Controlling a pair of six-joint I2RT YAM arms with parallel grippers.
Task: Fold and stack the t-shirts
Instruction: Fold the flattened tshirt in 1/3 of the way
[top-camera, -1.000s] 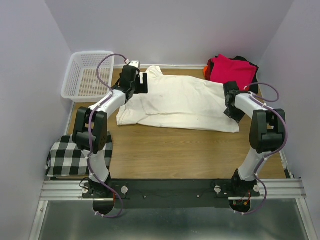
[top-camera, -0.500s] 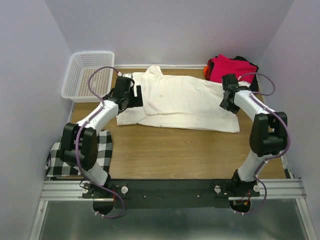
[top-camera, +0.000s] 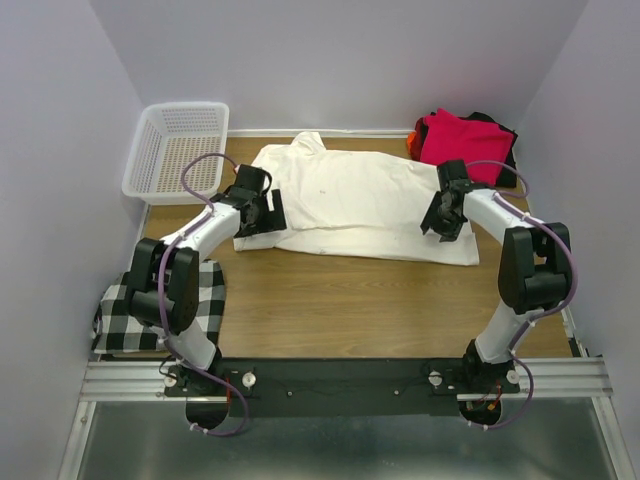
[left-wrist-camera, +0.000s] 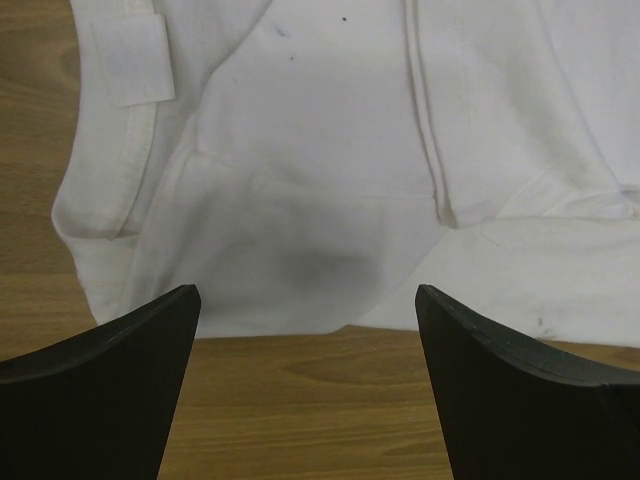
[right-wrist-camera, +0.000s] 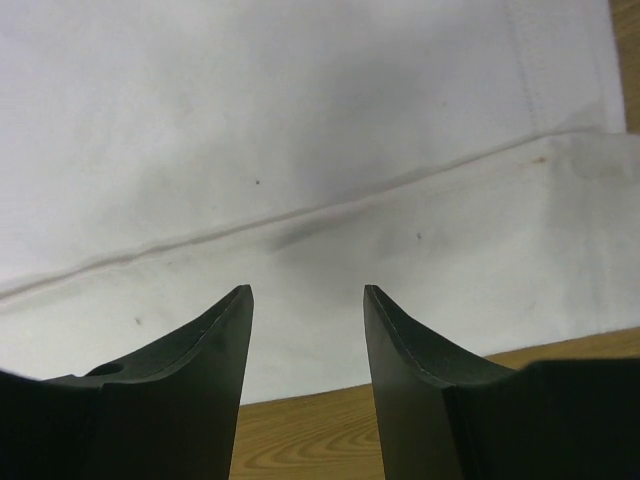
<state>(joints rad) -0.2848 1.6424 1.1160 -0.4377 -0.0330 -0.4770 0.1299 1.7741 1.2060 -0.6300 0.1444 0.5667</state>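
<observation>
Cream t-shirt (top-camera: 360, 205) lies spread flat on the table (top-camera: 350, 300), past a strip of bare wood in front of the arm bases, long side running left to right.

Nearest, at the left edge beside the left arm's base: a black-and-white checked cloth (top-camera: 135, 310), folded flat.

Left end effector (top-camera: 270, 212) is low over the shirt's near-left corner. Left wrist view: end effector (left-wrist-camera: 308, 295) spread wide, released, nothing between the fingers (left-wrist-camera: 120, 380); shirt edge and wood show below the gap. Whether the tips touch the fabric cannot be told.

Right end effector (top-camera: 436, 222) is over the shirt's right part, near its near edge. Right wrist view: end effector (right-wrist-camera: 308, 290) with fingers (right-wrist-camera: 190, 370) partly apart, gripping nothing; cream fabric with a seam line fills the gap.

Farther back, left corner: white mesh basket (top-camera: 180, 150), beside the table's edge.

Far right corner: folded shirts piled together, magenta-red t-shirt (top-camera: 460, 140) on top, black t-shirt (top-camera: 506, 150) showing at the right, a sliver of orange t-shirt (top-camera: 412, 140) at the left. The pile sits just beyond the cream shirt's right end.
</observation>
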